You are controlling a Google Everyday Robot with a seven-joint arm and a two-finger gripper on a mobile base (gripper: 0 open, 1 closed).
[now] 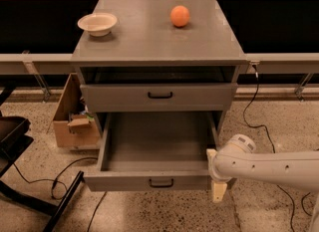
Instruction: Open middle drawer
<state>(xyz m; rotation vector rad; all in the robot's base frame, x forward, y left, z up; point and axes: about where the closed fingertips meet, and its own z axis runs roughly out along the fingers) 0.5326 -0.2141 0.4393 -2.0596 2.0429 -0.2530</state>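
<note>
Evidently middle drawer (159,141) slides light, rigid; we'd grab its bar handle (161,182). Gripper (218,190) beside drawer's right front corner, fully open.

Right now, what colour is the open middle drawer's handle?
The handle is black, camera view; the gripper is at the right front corner of the middle drawer.

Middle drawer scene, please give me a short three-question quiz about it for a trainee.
1. True or false: the grey flat-fronted middle drawer with the small black bar handle stands pulled out.
2. What sits on the grey cabinet top with the white bowl? A: an orange round fruit. B: a tin can. C: a sponge.
3. Fill in: the gripper is at the open drawer's front ___ corner, as seen.
Key: 1 true; 2 A; 3 right.
</note>
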